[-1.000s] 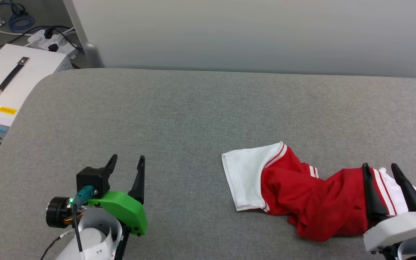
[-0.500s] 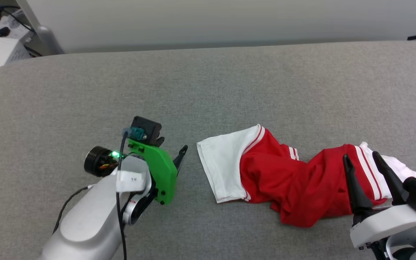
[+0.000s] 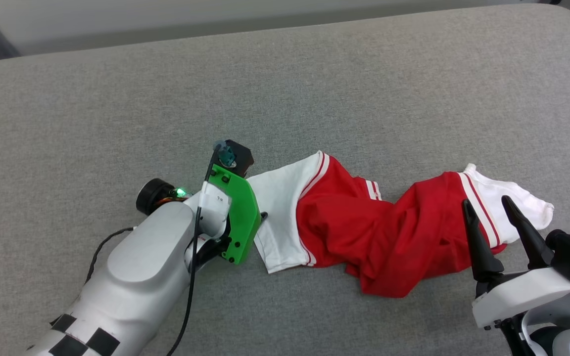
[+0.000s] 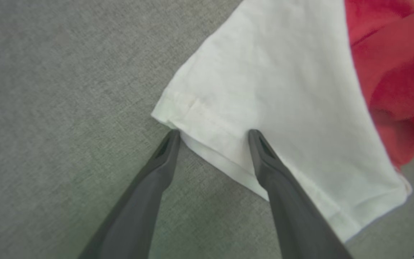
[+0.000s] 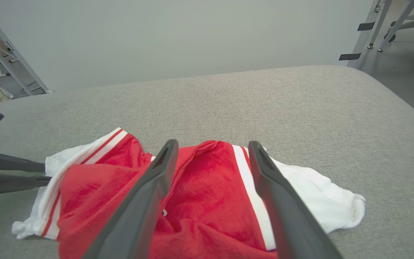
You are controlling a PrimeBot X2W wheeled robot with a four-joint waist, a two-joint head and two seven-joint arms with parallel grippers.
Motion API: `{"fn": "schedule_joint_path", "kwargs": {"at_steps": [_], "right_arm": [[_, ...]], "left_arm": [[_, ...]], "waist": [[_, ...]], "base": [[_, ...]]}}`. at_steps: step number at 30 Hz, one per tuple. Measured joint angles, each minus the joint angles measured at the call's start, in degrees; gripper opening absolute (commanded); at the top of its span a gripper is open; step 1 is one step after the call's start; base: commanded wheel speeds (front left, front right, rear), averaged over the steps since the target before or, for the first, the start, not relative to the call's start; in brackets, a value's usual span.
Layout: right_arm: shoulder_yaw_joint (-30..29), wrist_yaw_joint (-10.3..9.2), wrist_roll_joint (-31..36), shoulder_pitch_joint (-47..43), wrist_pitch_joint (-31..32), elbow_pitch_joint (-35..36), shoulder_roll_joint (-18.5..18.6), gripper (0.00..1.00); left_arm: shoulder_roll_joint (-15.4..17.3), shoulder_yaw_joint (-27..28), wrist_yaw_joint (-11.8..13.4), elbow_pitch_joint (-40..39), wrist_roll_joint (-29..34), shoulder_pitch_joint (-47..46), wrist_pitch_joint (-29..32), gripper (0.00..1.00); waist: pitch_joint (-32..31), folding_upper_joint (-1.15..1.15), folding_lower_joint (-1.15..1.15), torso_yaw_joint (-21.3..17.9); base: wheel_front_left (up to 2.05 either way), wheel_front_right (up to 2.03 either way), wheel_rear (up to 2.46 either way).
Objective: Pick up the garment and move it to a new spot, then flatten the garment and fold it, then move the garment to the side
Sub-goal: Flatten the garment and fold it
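Left gripper (image 4: 213,133), spread wide, sits right at the white sleeve hem of the crumpled garment (image 3: 364,232) lying on the grey pad (image 3: 285,74), while the right gripper (image 3: 485,201), parted too, hangs over its other striped end.

**Colours and patterns on the work surface**

The garment (image 3: 364,237) has a saturated red body. Its two short sleeves (image 3: 277,207) are white, each meeting the red along a band of alternating red and white stripes (image 3: 314,170). The surface (image 3: 314,89) beneath is mid-grey with a fine heathered weave. The left gripper (image 4: 213,133) has matt dark-grey fingers and carries a bright green bracket (image 3: 240,217), a black camera block (image 3: 239,157) and a small green light (image 3: 181,191). Its arm (image 3: 141,267) is silver-grey, with a black-and-white chequered patch (image 3: 84,341) lower down. The right gripper (image 3: 485,201) has dark fingers on a white mount (image 3: 527,294). The wall (image 5: 192,36) is pale grey-green.
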State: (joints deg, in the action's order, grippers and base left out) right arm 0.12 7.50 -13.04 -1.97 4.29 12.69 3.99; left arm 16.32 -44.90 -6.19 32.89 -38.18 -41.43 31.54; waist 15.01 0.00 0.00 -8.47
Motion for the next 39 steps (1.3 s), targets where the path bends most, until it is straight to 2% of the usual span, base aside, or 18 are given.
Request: {"fn": "schedule_joint_path", "kwargs": {"at_steps": [6, 7, 12, 17, 18, 21, 26, 32, 39], "right_arm": [[-0.3, 0.0, -1.0, 0.2, -0.2, -0.7, -0.3, 1.0], [-0.4, 0.0, -1.1, 0.2, -0.3, -0.8, -0.4, 1.0], [-0.8, 0.0, -1.7, 0.4, -0.2, -1.5, -0.6, 1.0], [-2.5, 0.0, -2.4, 0.4, 0.8, -2.4, -0.7, 1.0], [-4.7, 0.01, -3.4, 0.4, 2.3, -3.4, -0.8, 1.0], [-7.7, 0.0, -4.7, 0.4, 4.4, -4.8, -0.7, 1.0], [-13.3, 0.0, -7.1, 0.4, 9.6, -8.1, 0.6, 1.0], [-18.4, 0.0, -10.7, 2.0, 18.5, -15.3, 5.1, 1.0], [-17.0, 0.0, -14.0, 9.7, 26.1, -24.0, 11.7, 1.0]], "left_arm": [[-1.0, -4.2, -0.5, 3.8, 0.3, -3.6, 3.3, 1.0], [-1.3, -4.7, -0.5, 4.1, 0.1, -4.0, 3.3, 0.0], [-2.7, -6.7, -0.8, 5.6, -1.5, -4.4, 1.4, 0.0], [-2.4, -6.3, -0.6, 7.2, -1.4, -3.3, -6.5, 0.0], [-2.1, -5.3, 0.8, 6.6, -1.4, -1.5, -11.1, 0.0], [0.0, -3.7, 3.0, 4.7, -1.4, 0.5, -14.5, 0.0], [5.3, -0.4, 6.5, -2.5, -2.7, 5.4, -18.2, 0.0], [10.4, 1.3, 10.4, -13.5, -3.2, 10.5, -18.4, 0.0], [12.0, 1.3, 12.9, -21.6, -3.2, 12.3, -16.8, 0.0]], "waist": [[1.1, 0.0, 0.0, -1.0], [1.2, 0.0, 0.0, -1.0], [1.1, 0.0, 0.0, -0.7], [0.0, 0.0, 0.0, 0.1], [-0.9, 0.0, 0.0, 0.8], [-1.7, 0.0, 0.0, 1.7], [-3.2, 0.0, 0.0, 3.6], [-4.4, 0.0, 0.0, 6.0], [-4.2, 0.0, 0.0, 8.6]], "base": [[0.0, 0.0, 0.0], [0.0, 0.0, 0.0], [0.0, 0.0, 0.0], [0.0, 0.0, 0.0], [0.0, 0.0, 0.0], [0.0, 0.0, 0.0], [0.0, 0.0, 0.0], [0.0, 0.0, 0.0], [0.0, 0.0, 0.0]]}}
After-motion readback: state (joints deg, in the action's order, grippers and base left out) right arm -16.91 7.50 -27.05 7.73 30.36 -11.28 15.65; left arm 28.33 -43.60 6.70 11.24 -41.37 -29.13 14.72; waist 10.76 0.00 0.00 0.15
